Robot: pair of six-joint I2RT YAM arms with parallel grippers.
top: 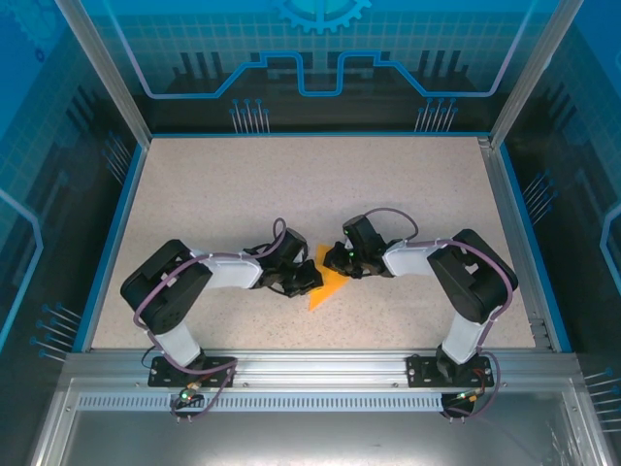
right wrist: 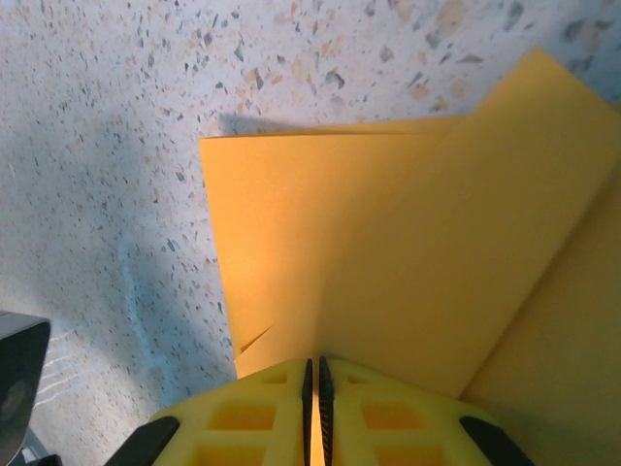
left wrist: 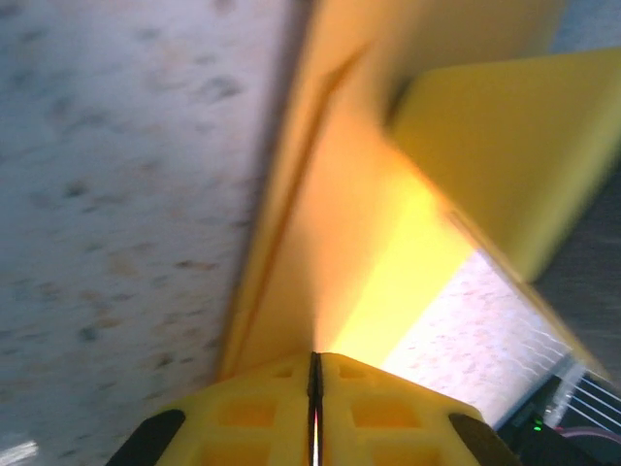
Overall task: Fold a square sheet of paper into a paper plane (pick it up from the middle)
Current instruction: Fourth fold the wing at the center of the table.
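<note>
Folded orange square sheet of paper on the table between both arms, wrist views reveal its creased layers, left claw and right claw each nearly closed at its edge.

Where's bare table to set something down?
Free: far half of the table, from paper to back rail; also the strip between paper and near rail. Crowded: centre, where left gripper and right gripper are at the paper.

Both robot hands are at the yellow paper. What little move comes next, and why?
Probably lower the folded orange-yellow paper sheet to the speckled table and press its crease. The left gripper and right gripper are both nearly shut at it, and one flap looks lifted, not flat.
</note>
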